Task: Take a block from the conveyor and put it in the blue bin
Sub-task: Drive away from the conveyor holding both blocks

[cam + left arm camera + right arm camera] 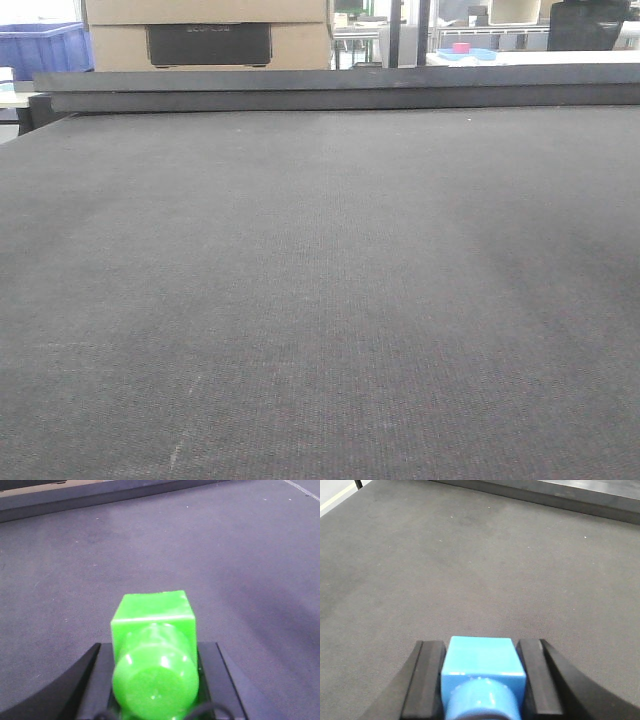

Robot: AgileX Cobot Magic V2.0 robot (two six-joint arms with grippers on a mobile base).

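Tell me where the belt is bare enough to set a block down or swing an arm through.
The conveyor lies bare across the front view, from the near edge to the dark rail, and in both wrist views. The only crowding is in the grasps: the left pincer grips the green block, the right pincer a blue block.

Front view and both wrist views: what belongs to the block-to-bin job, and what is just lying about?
Job: green block, clamped in the left gripper; blue block, clamped in the right gripper; conveyor; blue bin, far left behind the belt.
Lying about: cardboard boxes; pink item in the background.
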